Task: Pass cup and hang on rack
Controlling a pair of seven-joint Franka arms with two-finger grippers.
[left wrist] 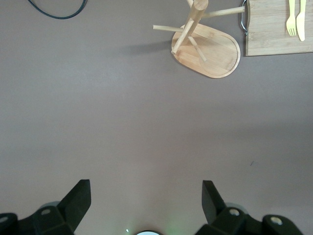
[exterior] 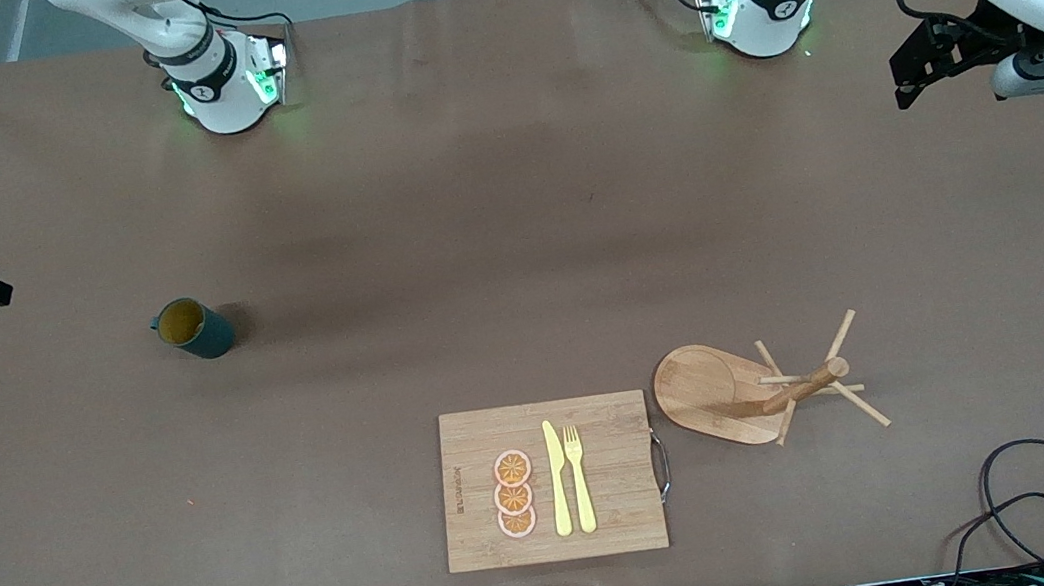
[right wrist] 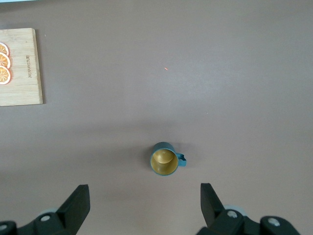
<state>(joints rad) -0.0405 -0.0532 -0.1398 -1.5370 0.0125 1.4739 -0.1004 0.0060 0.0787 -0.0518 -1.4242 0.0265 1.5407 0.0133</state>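
Standing upright on the brown tabletop [exterior: 514,233], the cup [exterior: 194,329] sits toward the right arm's end, its mustard inside showing, farther from the front camera than the cutting board [exterior: 550,481]. The rack [exterior: 762,389] stands just beside that board, toward the left arm's end, with pegs fanning out from its post. On the board lie three orange slices [exterior: 514,495], a yellow knife [exterior: 558,478] and a fork [exterior: 579,477]. Both arms wait, raised at the table's ends.

From the left wrist, the left claw [left wrist: 145,205] hangs with fingers spread wide over bare tabletop, the rack [left wrist: 206,45] well apart from it.

From the right wrist, the right claw [right wrist: 145,208] is likewise spread apart and empty, the cup [right wrist: 165,159] near it.
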